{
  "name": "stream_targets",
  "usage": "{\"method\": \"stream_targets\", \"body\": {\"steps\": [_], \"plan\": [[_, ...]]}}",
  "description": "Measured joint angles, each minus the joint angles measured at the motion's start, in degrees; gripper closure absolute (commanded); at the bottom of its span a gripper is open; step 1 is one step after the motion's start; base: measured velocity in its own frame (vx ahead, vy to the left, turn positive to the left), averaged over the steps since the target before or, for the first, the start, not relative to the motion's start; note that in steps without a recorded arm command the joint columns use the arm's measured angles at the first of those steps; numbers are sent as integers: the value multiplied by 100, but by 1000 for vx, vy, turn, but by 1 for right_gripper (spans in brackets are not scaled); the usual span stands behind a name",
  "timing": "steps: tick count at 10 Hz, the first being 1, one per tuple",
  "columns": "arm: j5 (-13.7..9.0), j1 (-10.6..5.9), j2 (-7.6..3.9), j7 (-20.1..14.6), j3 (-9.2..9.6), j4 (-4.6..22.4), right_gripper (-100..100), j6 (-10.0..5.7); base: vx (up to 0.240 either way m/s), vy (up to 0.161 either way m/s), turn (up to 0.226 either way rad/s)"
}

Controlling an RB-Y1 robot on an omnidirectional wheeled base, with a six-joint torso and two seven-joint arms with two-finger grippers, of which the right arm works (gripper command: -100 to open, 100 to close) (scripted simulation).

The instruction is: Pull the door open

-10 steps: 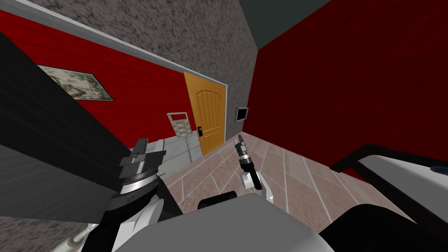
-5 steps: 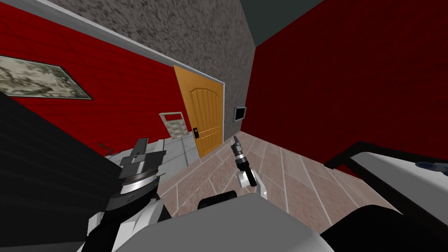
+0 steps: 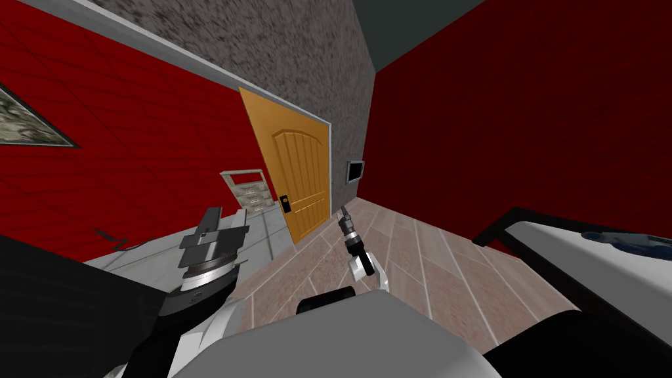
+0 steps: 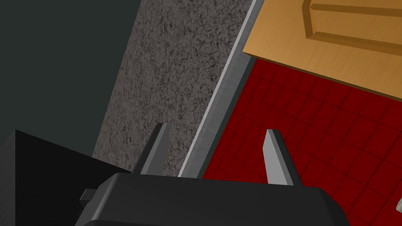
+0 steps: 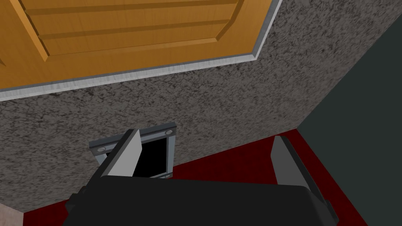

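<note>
The orange panelled door [image 3: 298, 177] sits shut in its grey frame at the end of the room, with a dark handle plate [image 3: 285, 203] on its left edge. It also shows in the left wrist view [image 4: 333, 47] and the right wrist view [image 5: 137, 35]. My left gripper [image 3: 211, 223] is raised in front of my left shoulder, far short of the door, and its fingers [image 4: 275, 157] stand open and empty. My right gripper [image 3: 342, 214] reaches forward over the tiled floor, pointing to the right of the door, open [image 5: 208, 157] with nothing between the fingers.
A small dark framed panel [image 3: 355, 170] hangs on the grey speckled wall right of the door. A white shelf unit [image 3: 249, 190] stands left of the door by a pale grey surface [image 3: 262, 226]. A white, dark-rimmed object [image 3: 590, 262] lies at my right. Brown tiled floor [image 3: 407, 262] leads to the door.
The whole head view has shifted: I have moved closer, so the door looks larger and sits further left. My left arm keeps its pose and my right arm has swung a little to the left, grippers open.
</note>
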Motion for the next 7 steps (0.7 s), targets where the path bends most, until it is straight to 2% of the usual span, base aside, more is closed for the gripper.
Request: {"method": "stream_targets", "body": {"steps": [7], "plan": [[-24, -500, -51, -111, 508, 872, -100, -2, 99, 6, -90]]}}
